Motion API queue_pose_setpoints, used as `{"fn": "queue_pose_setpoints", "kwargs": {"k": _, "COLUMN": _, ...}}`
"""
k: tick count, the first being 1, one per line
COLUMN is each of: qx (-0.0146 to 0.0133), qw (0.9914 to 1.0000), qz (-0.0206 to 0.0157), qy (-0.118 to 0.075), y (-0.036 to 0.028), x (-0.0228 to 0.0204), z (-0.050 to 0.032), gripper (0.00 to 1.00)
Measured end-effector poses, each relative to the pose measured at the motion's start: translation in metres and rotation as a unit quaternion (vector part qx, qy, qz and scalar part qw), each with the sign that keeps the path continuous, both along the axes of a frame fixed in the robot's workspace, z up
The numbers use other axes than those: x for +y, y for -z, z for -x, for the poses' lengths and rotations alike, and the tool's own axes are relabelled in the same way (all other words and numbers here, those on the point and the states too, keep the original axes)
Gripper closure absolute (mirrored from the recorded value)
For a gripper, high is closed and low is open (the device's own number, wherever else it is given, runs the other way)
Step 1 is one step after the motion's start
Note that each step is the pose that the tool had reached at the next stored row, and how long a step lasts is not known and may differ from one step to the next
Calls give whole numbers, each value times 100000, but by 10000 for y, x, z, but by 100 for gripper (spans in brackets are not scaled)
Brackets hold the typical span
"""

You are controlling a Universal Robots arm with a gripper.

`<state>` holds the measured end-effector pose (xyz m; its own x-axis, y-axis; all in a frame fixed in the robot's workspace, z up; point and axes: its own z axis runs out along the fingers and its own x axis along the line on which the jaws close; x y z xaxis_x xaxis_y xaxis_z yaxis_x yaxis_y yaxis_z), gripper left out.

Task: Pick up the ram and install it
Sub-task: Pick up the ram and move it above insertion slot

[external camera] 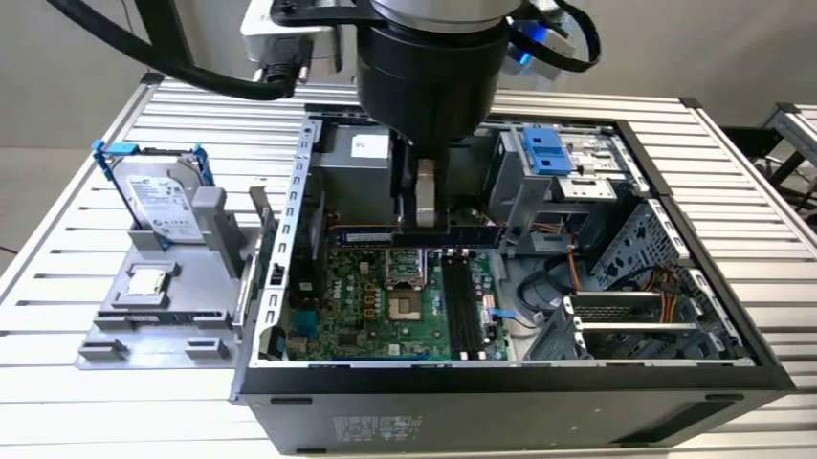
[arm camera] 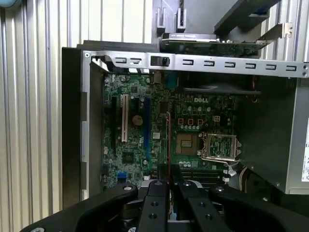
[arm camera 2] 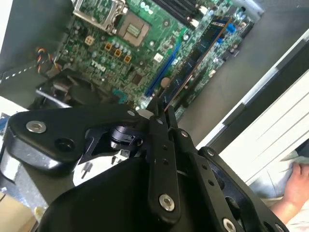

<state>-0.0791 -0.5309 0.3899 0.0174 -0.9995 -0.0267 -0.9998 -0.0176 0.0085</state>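
One open black-and-grey metal computer case (external camera: 511, 411) lies beneath the pincer (arm camera 2: 161, 113), green motherboard (external camera: 370, 296) exposed. It is clamped on the long dark blue ram stick (arm camera 2: 197, 60), held crosswise above the black plastic slots (external camera: 462, 306). Good seating likely needs it parallel, notch matched.

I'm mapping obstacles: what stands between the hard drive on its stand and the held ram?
In the exterior view, the case's slotted metal side wall stands between the hard drive and the ram.

Silver ribbed aluminium table (external camera: 77, 287); plain grey-beige wall (external camera: 715, 48) behind it, pale grey floor (external camera: 33, 182) beside it, second similar slatted metal table (external camera: 794, 124) near its far corner. Even light.
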Motion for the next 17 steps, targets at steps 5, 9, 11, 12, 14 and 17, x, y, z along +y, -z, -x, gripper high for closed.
{"fn": "queue_pose_setpoints", "kwargs": {"k": 5, "qx": -1, "qw": 100000, "qz": 1, "qy": 4, "y": 0, "x": 0, "z": -221, "gripper": 100}}
{"fn": "queue_pose_setpoints", "kwargs": {"k": 9, "qx": 1, "qw": 100000, "qz": 2, "qy": 51, "y": 0, "x": 0, "z": -373, "gripper": 100}}
{"fn": "queue_pose_setpoints", "kwargs": {"k": 11, "qx": -1, "qw": 100000, "qz": 1, "qy": 108, "y": 0, "x": 0, "z": -437, "gripper": 100}}
{"fn": "queue_pose_setpoints", "kwargs": {"k": 12, "qx": 0, "qw": 100000, "qz": 0, "qy": 132, "y": 0, "x": 0, "z": -472, "gripper": 100}}
{"fn": "queue_pose_setpoints", "kwargs": {"k": 14, "qx": 1, "qw": 100000, "qz": 5, "qy": 164, "y": 0, "x": 0, "z": -544, "gripper": 100}}
{"fn": "queue_pose_setpoints", "kwargs": {"k": 17, "qx": 0, "qw": 100000, "qz": 1, "qy": 179, "y": 0, "x": 2, "z": -642, "gripper": 100}}
